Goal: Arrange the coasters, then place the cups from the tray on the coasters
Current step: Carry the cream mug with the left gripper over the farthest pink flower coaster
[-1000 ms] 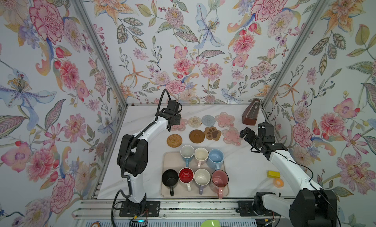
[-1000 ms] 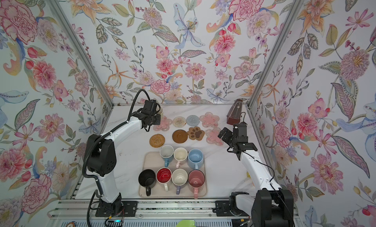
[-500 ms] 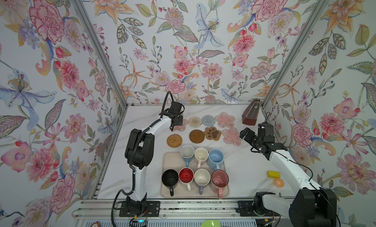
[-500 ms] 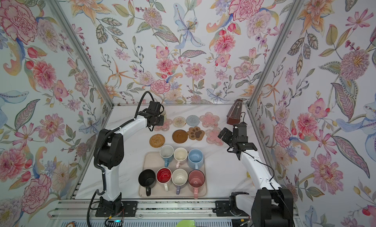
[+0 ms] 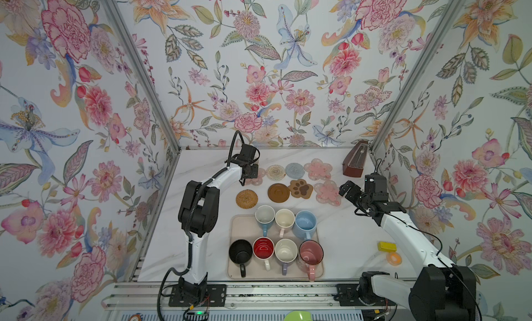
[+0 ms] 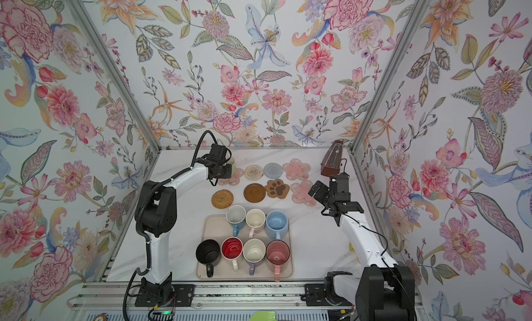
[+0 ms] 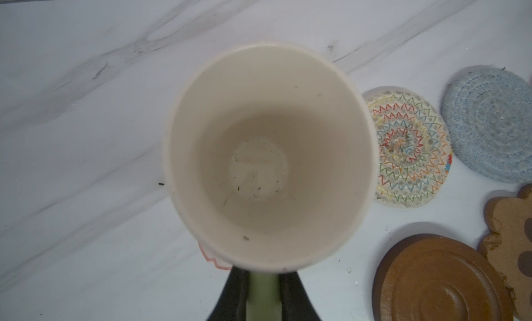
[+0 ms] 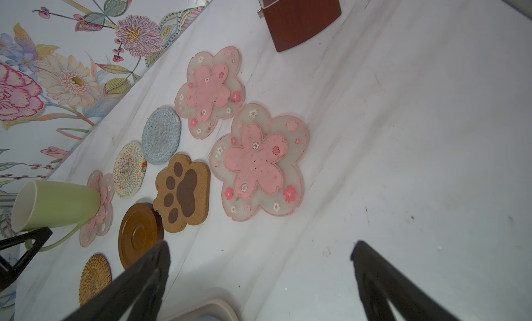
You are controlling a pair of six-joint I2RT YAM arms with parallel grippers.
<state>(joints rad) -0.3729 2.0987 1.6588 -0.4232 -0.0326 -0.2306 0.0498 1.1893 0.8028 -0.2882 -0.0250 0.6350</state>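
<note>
My left gripper (image 7: 263,276) is shut on the green handle of the light green cup (image 7: 267,155). That cup (image 8: 57,204) stands upright with its base over the far-left pink flower coaster (image 8: 98,207). The other coasters lie in two rows: beige woven (image 5: 275,172), grey-blue woven (image 5: 294,170), pink flower (image 5: 318,169), tan rattan (image 5: 246,199), brown disc (image 5: 278,192), paw (image 5: 300,188), pink flower (image 5: 327,192). Several cups stand on the beige tray (image 5: 233,273). My right gripper (image 5: 349,190) hovers open and empty right of the coasters.
A brown metronome (image 5: 355,161) stands in the back right corner. A yellow block (image 5: 387,246) and an orange ring (image 5: 393,258) lie by the right arm's base. Flowered walls close in the table on three sides.
The left arm has swung its elbow inward and carried the green cup slightly right and down over the pink flower coaster. The right arm has not moved.
</note>
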